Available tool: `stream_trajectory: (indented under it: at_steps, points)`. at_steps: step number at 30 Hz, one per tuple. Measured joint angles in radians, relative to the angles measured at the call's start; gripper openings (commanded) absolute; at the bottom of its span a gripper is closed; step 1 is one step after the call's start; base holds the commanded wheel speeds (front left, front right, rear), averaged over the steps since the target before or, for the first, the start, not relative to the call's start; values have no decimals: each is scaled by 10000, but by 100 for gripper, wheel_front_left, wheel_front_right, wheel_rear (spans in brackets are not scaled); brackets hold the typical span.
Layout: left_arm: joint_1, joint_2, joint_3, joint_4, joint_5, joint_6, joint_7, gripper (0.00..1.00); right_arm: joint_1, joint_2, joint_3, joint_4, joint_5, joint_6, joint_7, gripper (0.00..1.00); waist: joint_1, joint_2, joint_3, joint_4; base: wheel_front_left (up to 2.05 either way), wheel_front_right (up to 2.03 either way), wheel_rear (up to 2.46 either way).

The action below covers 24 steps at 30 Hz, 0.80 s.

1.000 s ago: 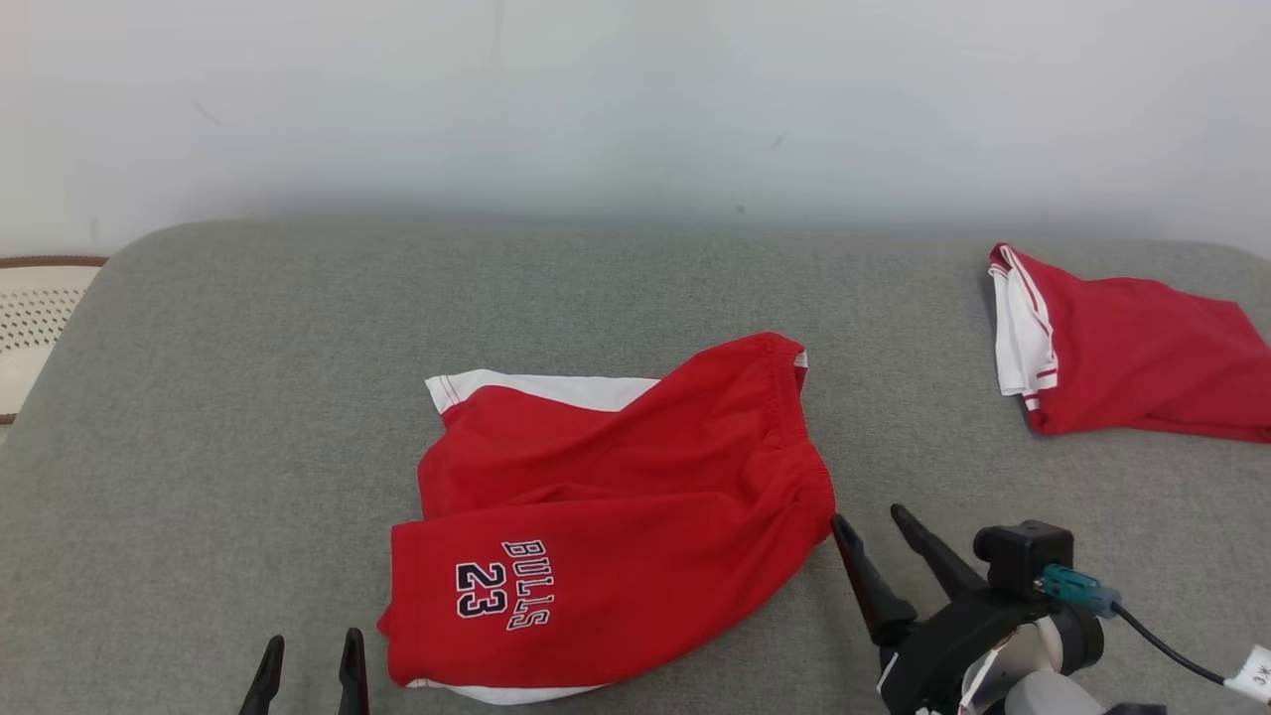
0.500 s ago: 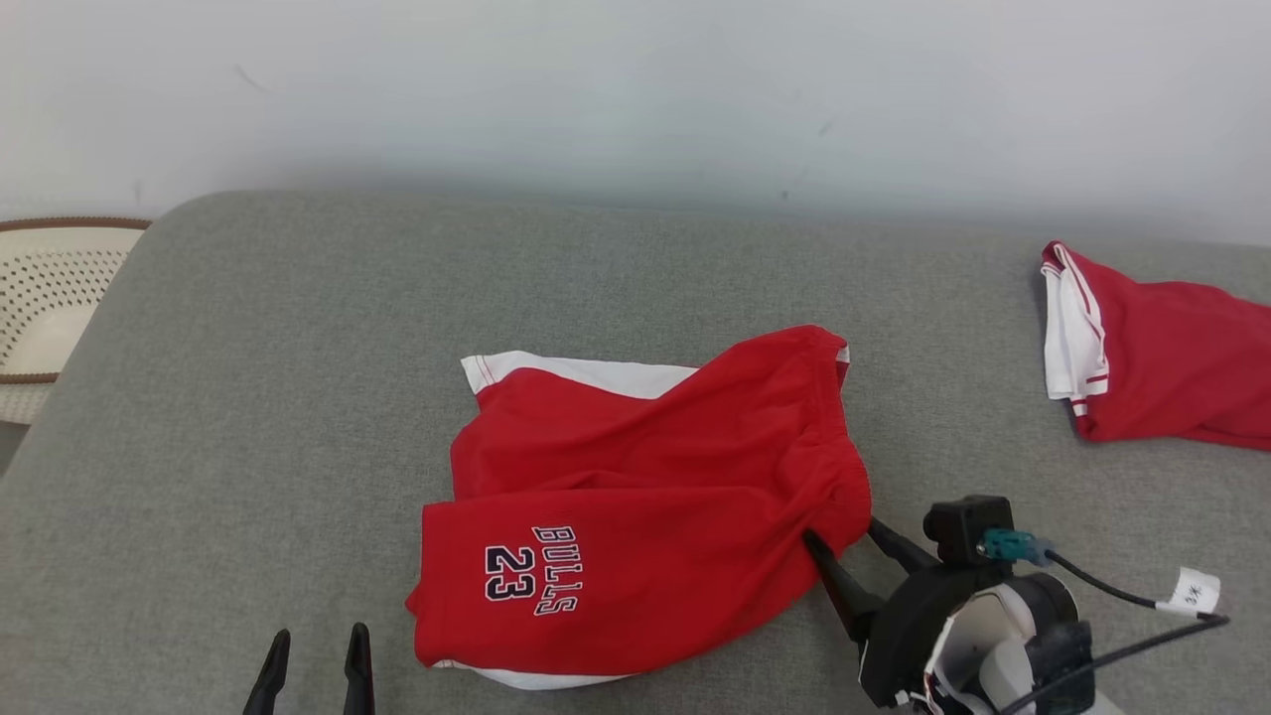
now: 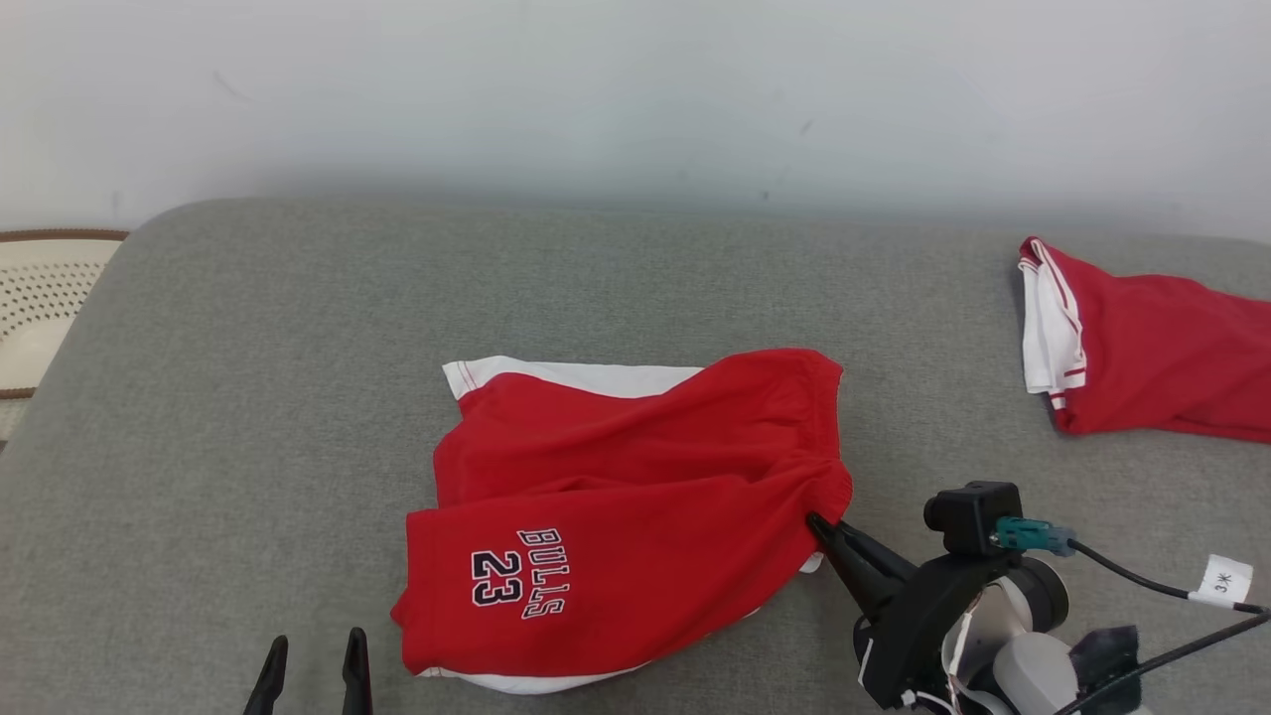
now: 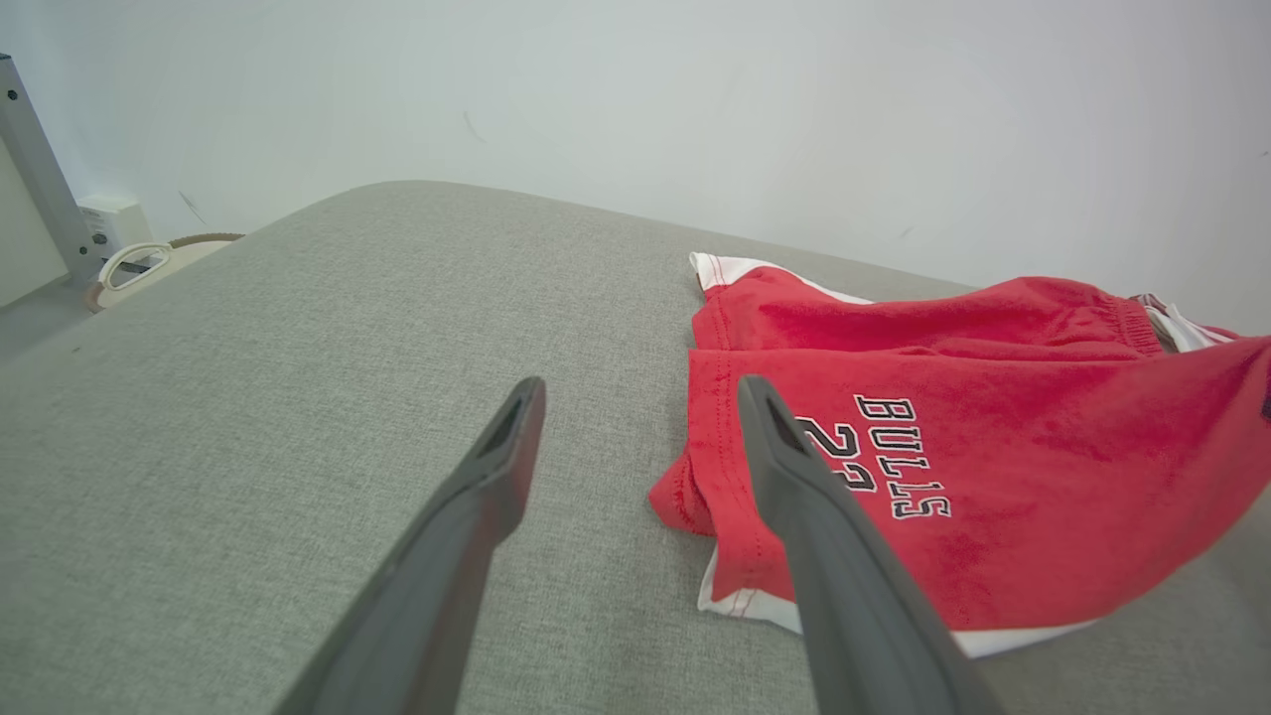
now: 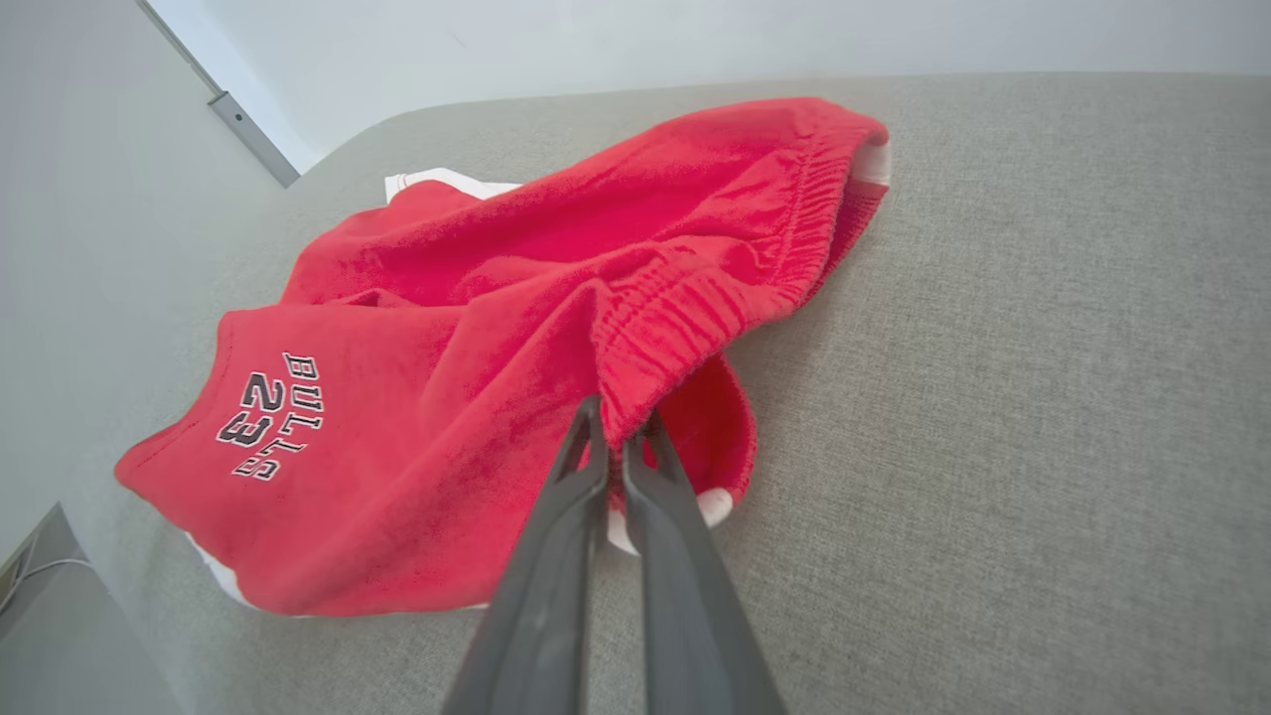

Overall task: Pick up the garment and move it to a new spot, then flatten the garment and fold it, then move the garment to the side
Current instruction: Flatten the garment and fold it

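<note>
Looking down from the head view, the red shorts (image 3: 626, 516) lie rumpled near the middle of the grey padded surface (image 3: 298, 348), with white trim showing along the far and near edges. The black "BULLS 23" lettering (image 3: 518, 586) sits on the near leg panel. The right pincer (image 3: 822, 523) meets the shorts at the near right corner of the waistband (image 3: 829, 467), its two dark fingers drawn together on the cloth. The left pincer (image 3: 316, 641) shows at the lower left, fingers spread and holding nothing, just off the near left corner of the shorts. A second red garment (image 3: 1162, 367) with white trim lies well apart at the right edge. A woven basket (image 3: 40, 298) stands off the left end of the surface, and a pale wall (image 3: 635, 89) runs behind.

From the left wrist view, the left pincer (image 4: 640, 387) stands wide open over bare grey fabric (image 4: 298, 348). Its right-hand finger overlaps the hem of the shorts (image 4: 993, 427) in this view; contact cannot be confirmed.

From the right wrist view, the right pincer (image 5: 622, 417) is clamped tight, with a fold of the elastic waistband (image 5: 695, 298) nipped between the fingertips. The cloth puckers toward the grip. The rest of the shorts (image 5: 447, 397) rests on the surface (image 5: 993, 397).
</note>
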Motion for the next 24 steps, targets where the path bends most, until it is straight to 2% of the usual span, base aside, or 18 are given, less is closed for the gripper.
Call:
stream_trajectory:
  at_steps: [1, 6, 9, 14, 18, 24]
  points:
    - [0, 0, 0, 0, 0, 0, 0, 100, 0, 0, 0, 0, 0, 0, 0, 0, 0, 0, 0, 0, 0, 0, 0]
    - [4, -4, -67, -12, -13, 8, 0, 100, 824, -585, -270, -1745, 637, 0, 1055, 0, 1, 0, 11, -228, 0, 0, 0]
    - [11, -2, -65, -23, -17, 10, 0, 100, 1644, -930, -696, -3223, 1091, 0, 2042, 0, 1, 0, 33, -330, 0, 0, 0]
    - [16, -2, -61, -23, -44, 8, 0, 100, 2674, -1185, -1409, -4596, 1398, 0, 3407, 0, 0, 0, 46, -348, 0, 0, 0]
    - [12, -2, -107, -15, -86, 12, 0, 100, 2998, -1137, -1990, -4939, 997, 0, 4017, 0, 0, 0, 55, -308, 0, 0, 0]
    - [-49, -2, -167, 12, -77, -6, 0, 100, 2492, -447, -2109, -4485, 136, 0, 3929, 0, 0, 0, 90, -153, 0, 0, 0]
